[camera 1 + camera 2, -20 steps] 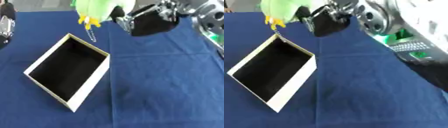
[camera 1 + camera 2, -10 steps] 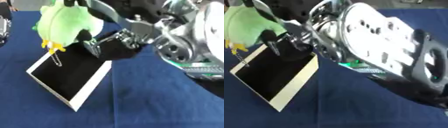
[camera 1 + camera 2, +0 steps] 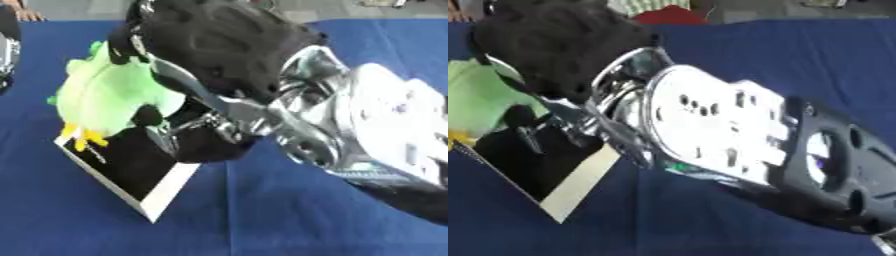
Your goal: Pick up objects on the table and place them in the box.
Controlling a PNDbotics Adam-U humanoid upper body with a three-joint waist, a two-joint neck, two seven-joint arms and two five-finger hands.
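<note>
While my right hand (image 3: 210, 75) keeps its fingers curled around the green plush toy (image 3: 105, 97), the toy hangs over the box's (image 3: 162, 197) far-left edge, not yet inside. By my judgement, lowering and letting go remain; no other objects show.

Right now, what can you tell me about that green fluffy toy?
The green plush toy looks soft and fuzzy, pale lime in colour, with darker green tufts along its edge and small yellow feet hanging below. A thin chain dangles under the feet. The right robot hand holds it from the side, fingers curled round it, so it hangs in the air over the far left edge of the box, whose inside is black with a pale rim. It does not touch the blue cloth.
</note>
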